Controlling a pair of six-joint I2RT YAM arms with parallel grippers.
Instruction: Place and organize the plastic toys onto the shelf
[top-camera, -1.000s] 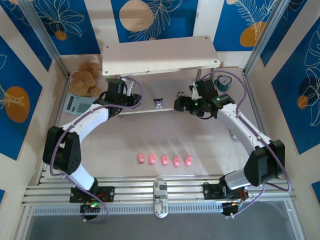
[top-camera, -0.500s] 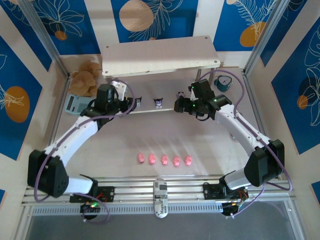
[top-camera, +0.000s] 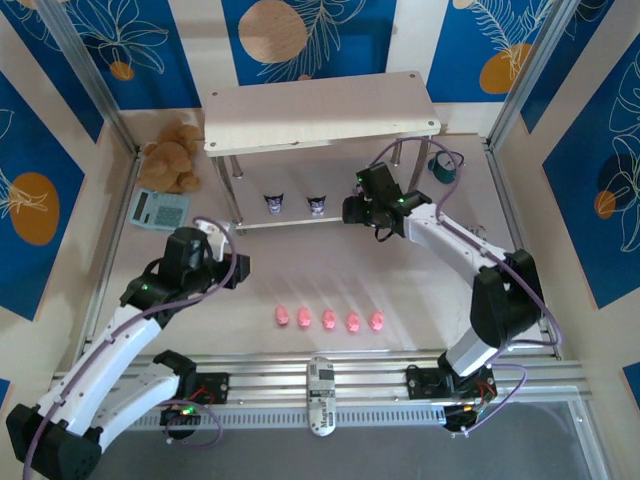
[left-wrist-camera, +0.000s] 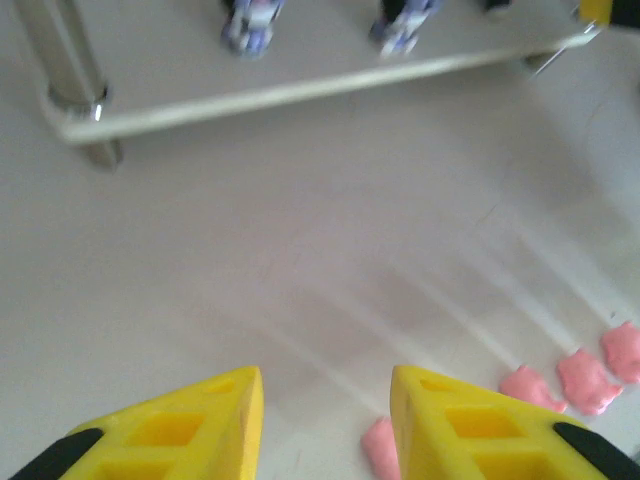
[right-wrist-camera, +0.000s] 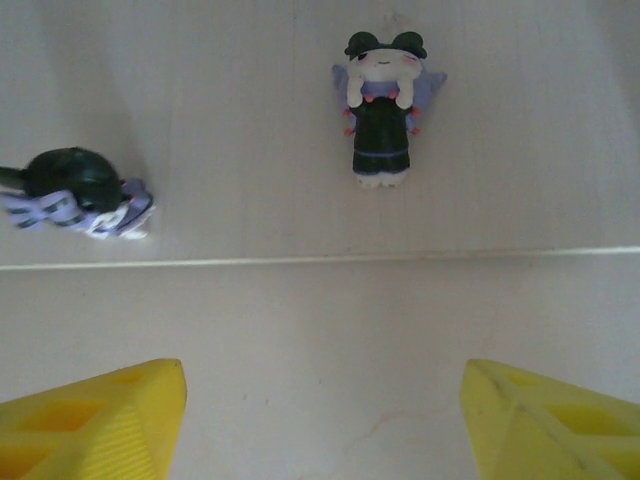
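Left hand (top-camera: 235, 268) withdrew from shelf's (top-camera: 320, 110) front edge.

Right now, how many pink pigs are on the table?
5. All lie in one row on the table, in front of the shelf: first pig, second pig, third pig, fourth pig, fifth pig. None looks hidden.
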